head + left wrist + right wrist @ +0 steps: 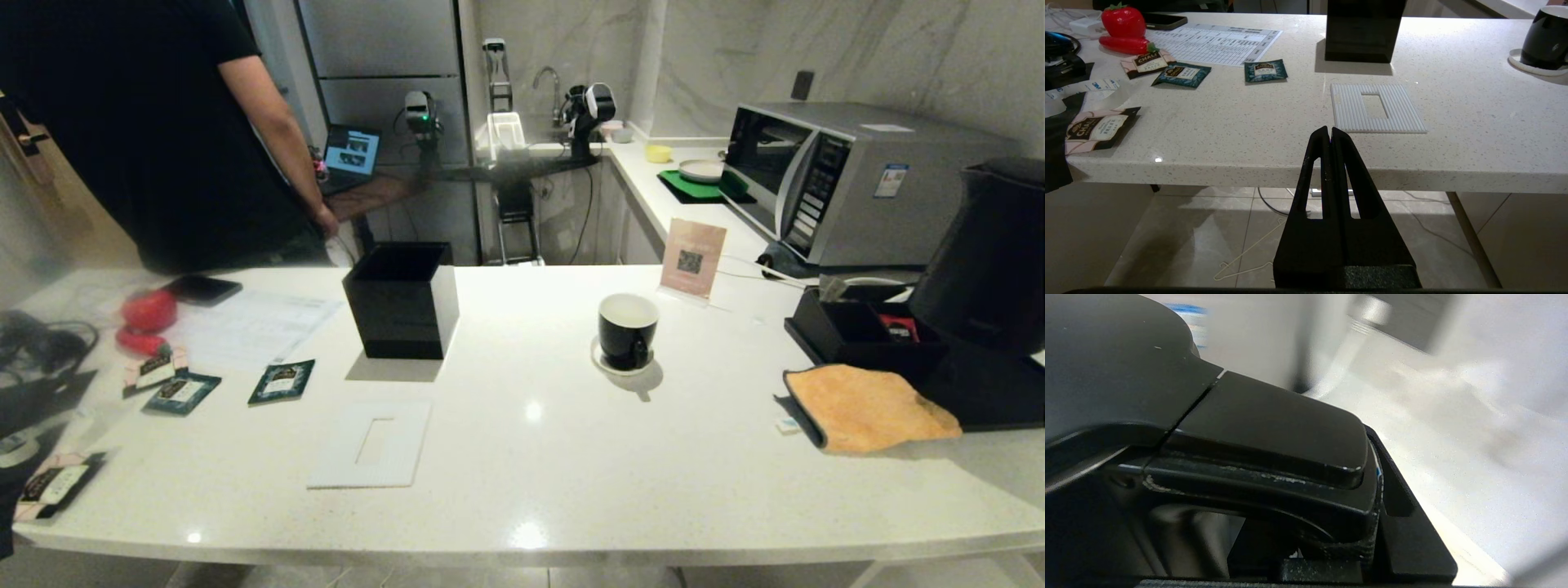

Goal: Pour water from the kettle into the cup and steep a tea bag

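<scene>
Black kettle (992,253) gripped by right fingers (1396,506), left fingers (1330,141) closed above counter level (1306,173)

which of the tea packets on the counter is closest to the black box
The dark teal tea packet lying alone, just left of the black box. The other packets lie farther left, toward the counter's end.

The word "CHALI" is showing on the pink-and-black tea sachet (1098,127) lying at the counter's near edge and again on the pink sachet (1147,62) lying beside the red toy strawberry. The white tape strip (1094,85) is carrying a small "3M" mark. Print on the two teal sachets, the printed sheet (1216,40) and the QR-code card (692,258) is staying too small to read.
</scene>
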You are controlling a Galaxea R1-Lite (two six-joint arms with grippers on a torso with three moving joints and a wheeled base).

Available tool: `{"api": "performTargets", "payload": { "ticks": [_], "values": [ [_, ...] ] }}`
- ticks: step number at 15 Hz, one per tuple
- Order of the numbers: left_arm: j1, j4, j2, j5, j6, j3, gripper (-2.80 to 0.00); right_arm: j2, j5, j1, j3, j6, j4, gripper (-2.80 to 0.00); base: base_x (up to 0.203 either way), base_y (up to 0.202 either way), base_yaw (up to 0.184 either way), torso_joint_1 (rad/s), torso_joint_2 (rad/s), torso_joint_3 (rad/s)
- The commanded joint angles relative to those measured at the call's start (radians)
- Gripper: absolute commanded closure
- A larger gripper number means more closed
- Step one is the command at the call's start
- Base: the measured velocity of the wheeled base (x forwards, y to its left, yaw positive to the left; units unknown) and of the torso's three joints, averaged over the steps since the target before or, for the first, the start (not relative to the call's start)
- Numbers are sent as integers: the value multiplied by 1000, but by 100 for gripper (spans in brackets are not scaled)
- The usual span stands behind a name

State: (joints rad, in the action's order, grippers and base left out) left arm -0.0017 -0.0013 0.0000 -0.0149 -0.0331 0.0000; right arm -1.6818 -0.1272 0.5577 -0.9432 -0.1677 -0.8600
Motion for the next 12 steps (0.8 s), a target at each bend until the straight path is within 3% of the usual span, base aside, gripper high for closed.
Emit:
{"api": "performTargets", "payload": {
  "ticks": [1,8,12],
  "values": [
    [0,0,1,0,-1,0,0,-3,-3,62,16,7,-10,0,0,0,0,0,0,0],
    [0,0,2,0,-1,0,0,-93,0,225,2,10,-56,0,0,0,0,0,0,0],
    [0,0,0,0,-1,0,0,-173,30,290,-83,10,-52,0,0,0,0,0,0,0]
  ]
}}
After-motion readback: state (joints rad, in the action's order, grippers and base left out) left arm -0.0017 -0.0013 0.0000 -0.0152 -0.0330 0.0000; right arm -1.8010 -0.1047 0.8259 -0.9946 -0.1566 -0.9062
